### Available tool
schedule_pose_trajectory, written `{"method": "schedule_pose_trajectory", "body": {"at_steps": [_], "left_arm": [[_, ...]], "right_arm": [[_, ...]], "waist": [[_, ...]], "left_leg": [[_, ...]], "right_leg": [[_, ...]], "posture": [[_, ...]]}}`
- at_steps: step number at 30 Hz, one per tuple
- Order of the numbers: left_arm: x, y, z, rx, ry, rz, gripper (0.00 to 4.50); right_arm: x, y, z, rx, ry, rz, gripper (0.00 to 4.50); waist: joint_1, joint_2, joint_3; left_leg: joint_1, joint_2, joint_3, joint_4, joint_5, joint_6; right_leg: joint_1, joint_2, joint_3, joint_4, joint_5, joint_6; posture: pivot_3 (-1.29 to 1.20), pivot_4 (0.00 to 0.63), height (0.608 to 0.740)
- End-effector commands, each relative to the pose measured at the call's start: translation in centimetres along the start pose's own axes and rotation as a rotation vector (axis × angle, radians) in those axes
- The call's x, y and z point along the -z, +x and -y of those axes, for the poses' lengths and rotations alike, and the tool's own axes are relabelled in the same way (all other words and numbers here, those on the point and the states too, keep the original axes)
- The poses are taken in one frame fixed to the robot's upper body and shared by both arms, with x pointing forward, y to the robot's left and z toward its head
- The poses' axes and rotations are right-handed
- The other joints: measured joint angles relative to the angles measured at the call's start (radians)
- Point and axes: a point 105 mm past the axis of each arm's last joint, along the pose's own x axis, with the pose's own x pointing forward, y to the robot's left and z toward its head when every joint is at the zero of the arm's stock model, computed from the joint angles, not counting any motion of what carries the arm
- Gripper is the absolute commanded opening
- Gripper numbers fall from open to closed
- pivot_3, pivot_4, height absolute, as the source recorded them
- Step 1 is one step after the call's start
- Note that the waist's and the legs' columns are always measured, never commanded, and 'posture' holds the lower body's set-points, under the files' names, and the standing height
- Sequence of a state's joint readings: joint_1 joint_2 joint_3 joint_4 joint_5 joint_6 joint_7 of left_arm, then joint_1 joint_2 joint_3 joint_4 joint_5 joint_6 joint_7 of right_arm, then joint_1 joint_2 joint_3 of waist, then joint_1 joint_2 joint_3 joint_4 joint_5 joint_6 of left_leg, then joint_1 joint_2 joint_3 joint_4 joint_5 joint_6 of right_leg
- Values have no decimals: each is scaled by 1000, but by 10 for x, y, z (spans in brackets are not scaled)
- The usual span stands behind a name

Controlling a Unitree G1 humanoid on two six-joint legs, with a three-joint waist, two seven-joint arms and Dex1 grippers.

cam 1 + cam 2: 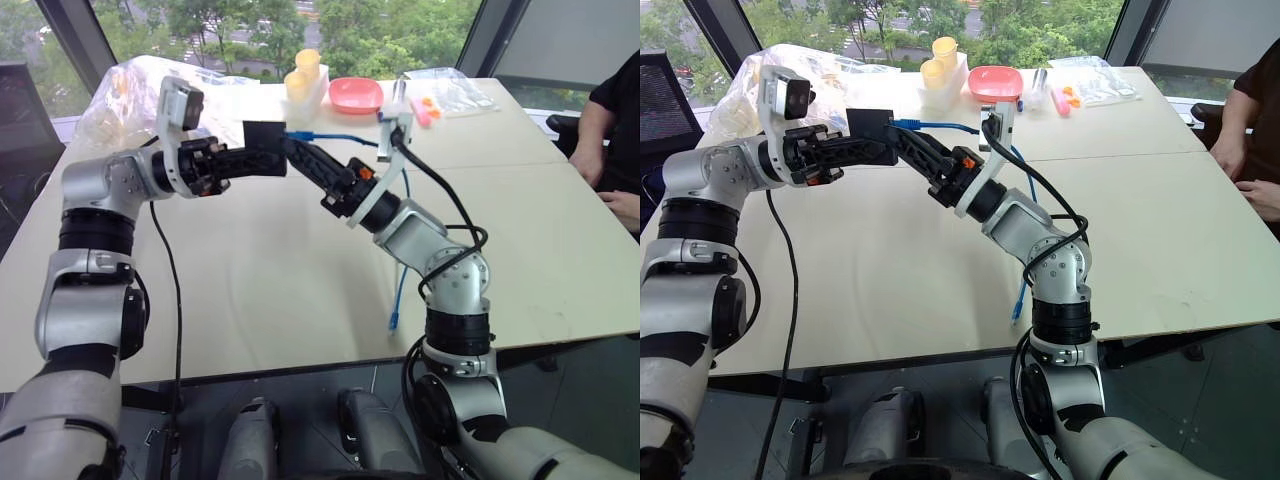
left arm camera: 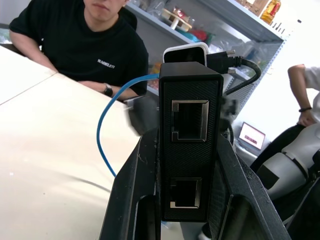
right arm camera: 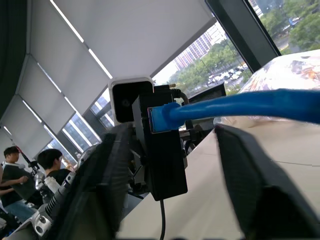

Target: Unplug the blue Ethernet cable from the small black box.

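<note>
My left gripper (image 1: 262,155) is shut on the small black box (image 1: 265,135) and holds it above the far part of the table (image 1: 250,280). In the left wrist view the box (image 2: 190,150) shows two empty ports between the fingers. The blue Ethernet cable (image 1: 335,138) is plugged into the box's other side; its plug (image 3: 160,118) sits in the box (image 3: 162,165). From there the cable runs right, passes behind the right arm and ends on the table top, short of the front edge (image 1: 398,300). My right gripper (image 3: 172,132) reaches up to the box, its fingers apart on either side of the plug.
A pink bowl (image 1: 356,95), yellow cups (image 1: 305,72) and clear plastic bags (image 1: 130,90) stand along the table's far edge. A person in a black shirt (image 1: 615,110) sits at the table's right side, hands resting near its edge.
</note>
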State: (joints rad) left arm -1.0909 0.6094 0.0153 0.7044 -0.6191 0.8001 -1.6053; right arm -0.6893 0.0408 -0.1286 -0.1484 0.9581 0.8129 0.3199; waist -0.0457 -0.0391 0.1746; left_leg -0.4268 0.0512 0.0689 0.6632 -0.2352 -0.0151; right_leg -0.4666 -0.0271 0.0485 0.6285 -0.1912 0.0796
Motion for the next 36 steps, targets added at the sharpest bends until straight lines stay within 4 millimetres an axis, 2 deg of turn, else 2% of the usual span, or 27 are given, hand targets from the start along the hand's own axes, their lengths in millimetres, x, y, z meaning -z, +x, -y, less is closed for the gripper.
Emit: {"method": "schedule_pose_trajectory", "body": {"at_steps": [1, 2, 7, 13, 21, 24, 28, 29, 36], "left_arm": [[-7, 1, 7, 21, 36, 1, 533], [-7, 1, 6, 20, 35, 2, 533], [-7, 0, 6, 17, 37, 1, 533], [-7, 0, 6, 15, 39, 1, 533], [-8, 0, 5, 11, 42, 2, 533], [-8, 0, 5, 9, 43, 3, 533], [-9, 0, 4, 4, 44, 5, 533], [-9, -1, 4, 4, 44, 6, 533], [-12, -2, 4, -3, 50, 13, 533]], "right_arm": [[-12, 3, -8, -34, -7, 51, 213], [-12, 3, -9, -38, -6, 52, 26], [-9, 2, -11, -53, 6, 45, 39], [-9, 3, -5, -14, 4, 51, 2925], [-7, 5, -5, -12, 8, 51, 2925], [-8, 5, -5, -15, 15, 57, 2151], [-8, 5, -7, -27, 18, 57, 271], [-7, 5, -7, -30, 20, 57, 5], [-5, 3, -10, -53, 24, 37, 5]], "waist": [[0, 0, 0], [0, 0, 0], [0, 0, 0], [0, 0, 0], [0, 0, 0], [0, 0, 0], [0, 0, 0], [0, 0, 0], [0, 0, 0]], "left_leg": [[0, 0, 0, 0, 0, 0], [0, 0, 0, 0, 0, 0], [0, 0, 0, 0, 0, 0], [0, 0, 0, 0, 0, 0], [0, 0, 0, 0, 0, 0], [0, 0, 0, 0, 0, 0], [0, 0, 0, 0, 0, 0], [0, 0, 0, 0, 0, 0], [0, 0, 0, 0, 0, 0]], "right_leg": [[0, 0, 0, 0, 0, 0], [0, 0, 0, 0, 0, 0], [0, 0, 0, 0, 0, 0], [0, 0, 0, 0, 0, 0], [0, 0, 0, 0, 0, 0], [0, 0, 0, 0, 0, 0], [0, 0, 0, 0, 0, 0], [0, 0, 0, 0, 0, 0], [0, 0, 0, 0, 0, 0]], "posture": [[0, 150, 740], [0, 150, 740], [0, 150, 740], [0, 150, 740], [0, 150, 740], [0, 150, 740], [0, 150, 740], [0, 150, 740], [0, 150, 740]]}}
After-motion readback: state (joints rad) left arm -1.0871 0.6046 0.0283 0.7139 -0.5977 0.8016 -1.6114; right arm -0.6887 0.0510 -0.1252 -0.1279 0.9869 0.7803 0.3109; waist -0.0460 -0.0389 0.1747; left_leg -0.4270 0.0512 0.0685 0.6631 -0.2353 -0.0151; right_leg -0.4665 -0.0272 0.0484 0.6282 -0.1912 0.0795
